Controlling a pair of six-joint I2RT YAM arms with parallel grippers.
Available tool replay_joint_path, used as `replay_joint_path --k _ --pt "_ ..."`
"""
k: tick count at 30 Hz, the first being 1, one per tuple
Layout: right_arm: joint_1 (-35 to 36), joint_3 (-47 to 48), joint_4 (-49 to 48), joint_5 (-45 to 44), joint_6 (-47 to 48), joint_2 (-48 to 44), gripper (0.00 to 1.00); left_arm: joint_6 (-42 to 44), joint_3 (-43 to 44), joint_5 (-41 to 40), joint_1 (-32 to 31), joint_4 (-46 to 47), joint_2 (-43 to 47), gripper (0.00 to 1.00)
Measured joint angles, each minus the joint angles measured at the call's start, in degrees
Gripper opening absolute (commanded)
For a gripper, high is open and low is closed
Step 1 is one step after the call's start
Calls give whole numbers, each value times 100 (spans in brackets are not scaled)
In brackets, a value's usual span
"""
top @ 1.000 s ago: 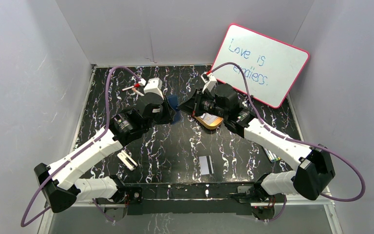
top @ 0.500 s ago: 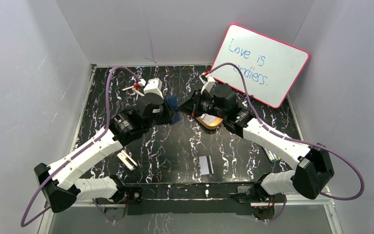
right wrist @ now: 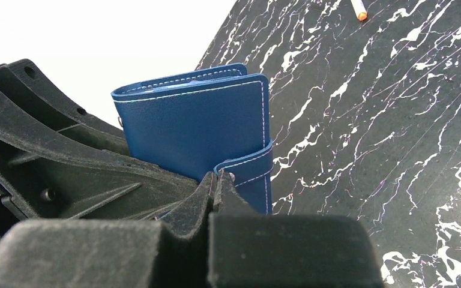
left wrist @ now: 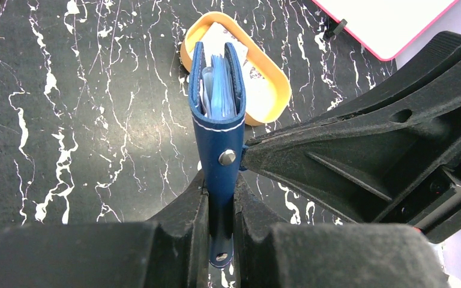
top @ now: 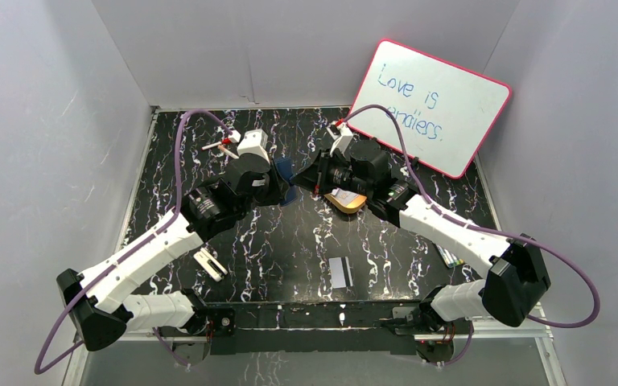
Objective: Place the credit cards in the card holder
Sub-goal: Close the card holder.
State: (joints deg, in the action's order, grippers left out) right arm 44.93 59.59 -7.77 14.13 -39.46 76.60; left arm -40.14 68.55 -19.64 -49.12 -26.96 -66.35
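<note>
The card holder (left wrist: 219,138) is a navy folding wallet, held upright above the table with light blue pockets showing at its top. My left gripper (left wrist: 220,192) is shut on its lower edge. My right gripper (right wrist: 219,177) is shut too, its tips pinching the end of the snap tab on the card holder (right wrist: 198,126). In the top view the two grippers meet at the card holder (top: 284,170). One credit card (top: 339,272) with a dark stripe lies flat near the front edge. Another pale card (left wrist: 223,33) rests in the orange tin.
The oval golden-orange tin (top: 346,199) sits under my right wrist. A pink-framed whiteboard (top: 430,104) leans at the back right. Marker pens (top: 448,257) lie by the right arm. A small white flat item (top: 209,264) lies beside my left forearm.
My right wrist has edged slightly left toward the card holder. The left arm and the wallet stay where they were.
</note>
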Motion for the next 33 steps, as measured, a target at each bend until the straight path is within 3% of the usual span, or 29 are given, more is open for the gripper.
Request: replay_joint_path --k 33 --pt "96 0 181 -203 192 -302 0 11 -234 -48 -68 127 372 0"
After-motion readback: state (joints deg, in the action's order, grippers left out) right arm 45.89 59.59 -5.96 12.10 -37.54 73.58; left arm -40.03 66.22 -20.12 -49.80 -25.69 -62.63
